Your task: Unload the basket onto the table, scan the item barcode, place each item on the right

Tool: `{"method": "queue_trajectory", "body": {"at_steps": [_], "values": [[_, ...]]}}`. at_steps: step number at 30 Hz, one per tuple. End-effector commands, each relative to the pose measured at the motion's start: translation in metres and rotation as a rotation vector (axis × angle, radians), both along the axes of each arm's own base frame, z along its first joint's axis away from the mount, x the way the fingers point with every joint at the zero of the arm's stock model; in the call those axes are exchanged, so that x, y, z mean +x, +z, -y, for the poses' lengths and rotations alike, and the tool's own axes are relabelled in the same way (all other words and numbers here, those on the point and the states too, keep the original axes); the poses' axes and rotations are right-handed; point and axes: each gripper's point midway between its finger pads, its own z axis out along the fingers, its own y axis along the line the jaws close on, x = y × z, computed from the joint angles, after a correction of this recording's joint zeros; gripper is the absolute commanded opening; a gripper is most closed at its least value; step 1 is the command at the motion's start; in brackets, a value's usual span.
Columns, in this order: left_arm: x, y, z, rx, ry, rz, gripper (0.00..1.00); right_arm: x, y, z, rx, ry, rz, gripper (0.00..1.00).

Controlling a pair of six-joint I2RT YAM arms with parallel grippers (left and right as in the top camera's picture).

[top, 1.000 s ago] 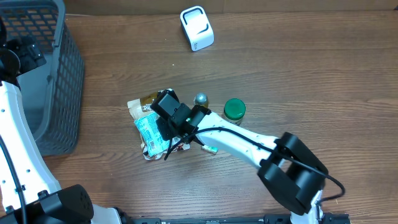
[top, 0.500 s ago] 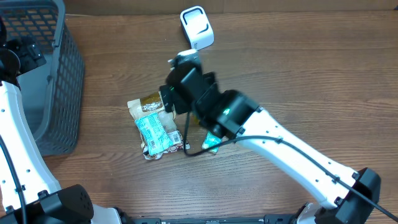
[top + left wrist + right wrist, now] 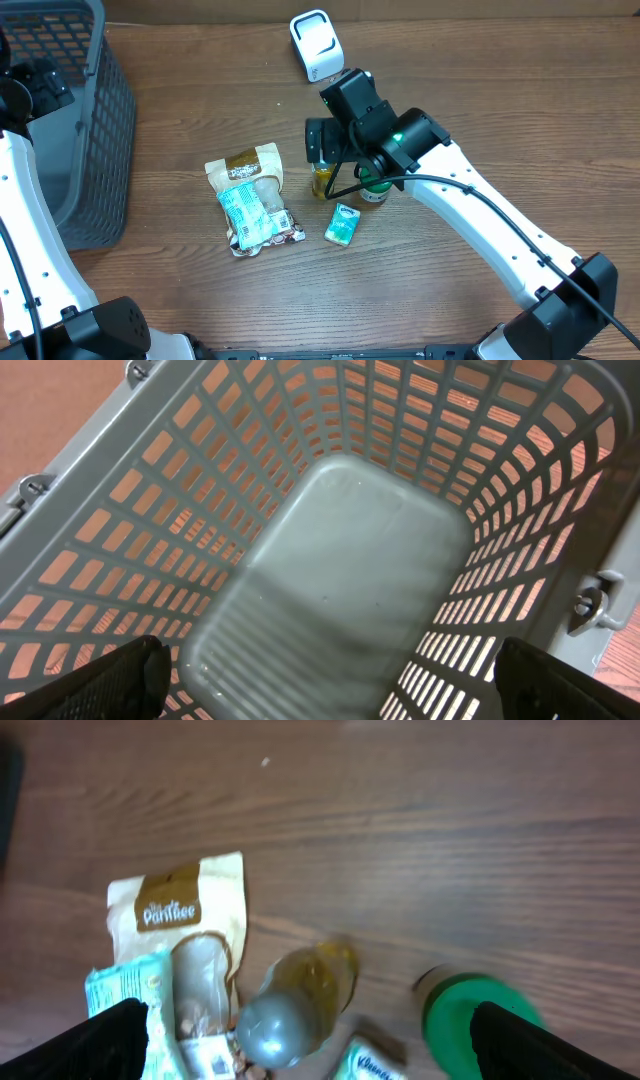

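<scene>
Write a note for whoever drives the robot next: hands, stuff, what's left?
Left gripper: open, holding nothing, over the basket, which has nothing in it.
Right gripper: open, holding nothing, above the yellow bottle and green-lidded jar.
Snack bags and small teal packet lie on the table; white scanner stands near its far edge.
Done: nothing, it seems.
Left: pick an item, show its barcode to the scanner.

1. A brown-and-cream snack pouch (image 3: 185, 910) lies flat on the wooden table (image 3: 450, 840), with a teal packet (image 3: 125, 995) touching its lower left.
2. Just right of the pouch sits a yellow bottle (image 3: 320, 970), its grey cap (image 3: 272, 1030) nearest the lens.
3. A green-lidded jar (image 3: 470, 1015) stands near the bottle. A small teal-and-white pack (image 3: 375, 1065) peeks in at the bottom edge between them.
4. The right gripper (image 3: 320, 1042) holds nothing, its dark fingertips (image 3: 100, 1040) set wide apart in the lower corners.
</scene>
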Motion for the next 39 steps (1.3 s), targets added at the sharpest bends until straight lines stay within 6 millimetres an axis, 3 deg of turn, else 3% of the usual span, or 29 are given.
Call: {"method": "queue_trajectory", "body": {"at_steps": [1,14,39], "values": [[0.001,0.006,0.002,0.012,-0.02,0.009,0.99,-0.012,-0.017,-0.008,0.02,0.022,-0.066,1.0],[0.001,0.006,0.002,0.012,-0.02,0.009,0.99,-0.022,-0.065,-0.028,-0.036,0.047,-0.168,1.0],[0.001,0.006,0.002,0.012,-0.021,0.009,0.99,-0.011,-0.079,-0.032,-0.036,0.01,-0.156,0.78]]}}
